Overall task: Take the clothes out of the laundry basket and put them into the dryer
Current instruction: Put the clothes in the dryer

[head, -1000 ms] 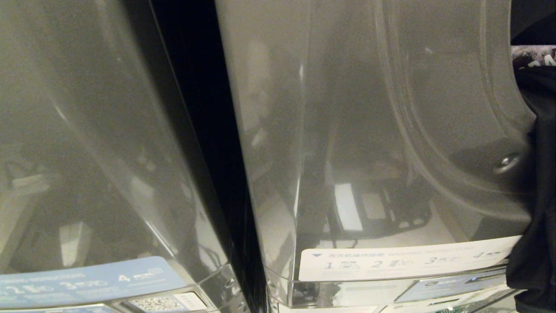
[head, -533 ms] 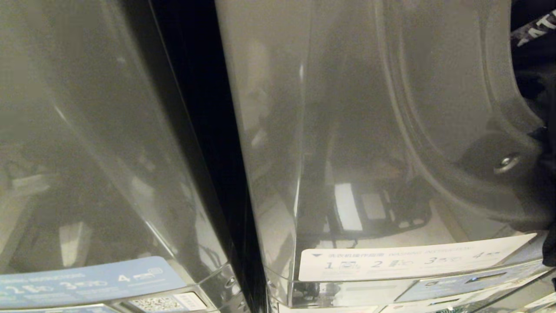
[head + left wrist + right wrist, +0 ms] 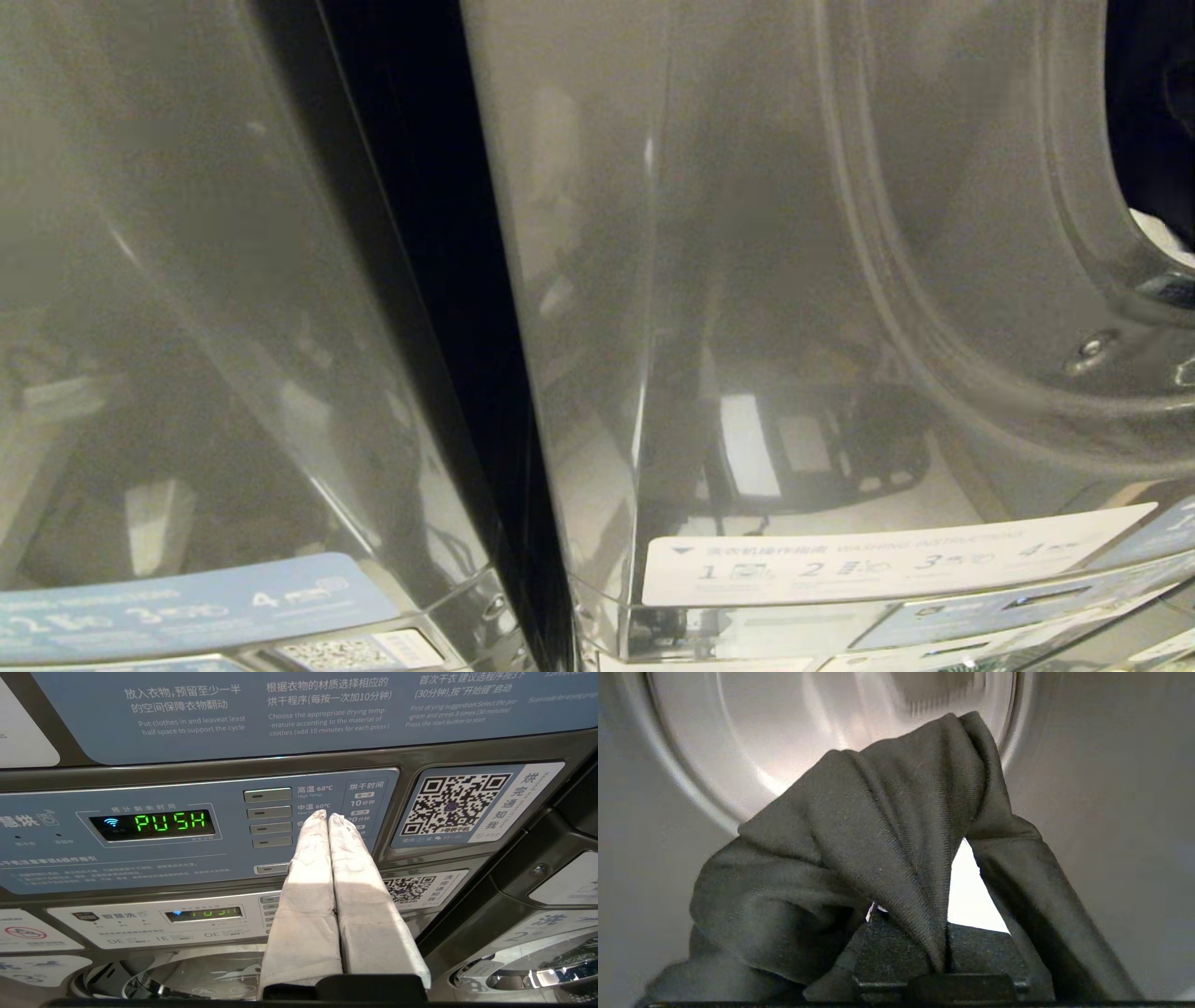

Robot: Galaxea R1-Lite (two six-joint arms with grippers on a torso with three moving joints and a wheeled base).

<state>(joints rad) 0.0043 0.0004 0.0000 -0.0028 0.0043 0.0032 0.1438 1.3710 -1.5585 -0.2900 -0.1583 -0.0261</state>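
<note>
Dark grey cloth, a bunched garment, hangs from the right gripper, whose fingers are buried in the folds and clamped tight on it. Fabric drapes down both sides of the gripper, with one fold peaking up high and a strip falling away on one side. Right behind the cloth sits the round shiny mouth of the dryer drum, so the garment is held right at the opening; whether it is past the rim is hard to tell.

From the head view neither arm shows. Two grey machine fronts stand side by side with a black gap between them. The right-hand machine, the dryer, has its round door recess curving toward the right edge, where a dark opening shows. A white instruction label runs along its lower front; the left machine carries a blue label.

Left gripper is parked off to the side, its two cloth-wrapped fingers pressed together with nothing between them, pointing at a control panel with a green display reading PUSH, a column of buttons and a QR code sticker. It looks apart from the panel.
</note>
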